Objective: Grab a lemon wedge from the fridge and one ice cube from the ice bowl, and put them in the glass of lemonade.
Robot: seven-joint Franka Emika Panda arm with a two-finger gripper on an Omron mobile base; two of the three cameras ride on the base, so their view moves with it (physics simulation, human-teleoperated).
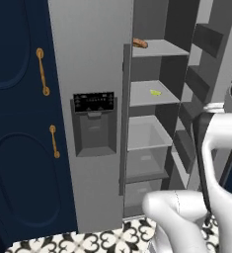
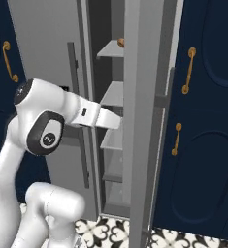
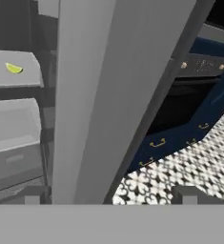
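Fridge (image 1: 95, 64) has its right door swung open, left door with the black dispenser recess (image 1: 94, 123) closed. Grey inner shelves are exposed.

Lemon wedge (image 1: 156, 92) sits on the second shelf down, toward the back, at about 1 o'clock from centre in the left base view. In the hand view it's the yellow sliver (image 3: 14, 69) at about 10 o'clock, lying flat on the shelf, nothing touching it.

Brown bread-like roll (image 1: 140, 43) is on the top shelf, left edge, at 12 o'clock from the wedge. In the right base view it peeks out behind the door edge (image 2: 121, 42).

Arm reaches forward in the right base view, forearm running toward the gap between the doors. The open door's edge (image 3: 99, 95) runs up the middle of the hand view, very close to the camera.

Gripper (image 3: 108, 195): two dark tips at the bottom edge of the hand view, spread wide apart, nothing between them. Well short of the wedge.

Navy cabinets with brass handles (image 1: 42, 71) flank the fridge on both sides. Patterned black-and-white floor tile (image 1: 88, 242) below.
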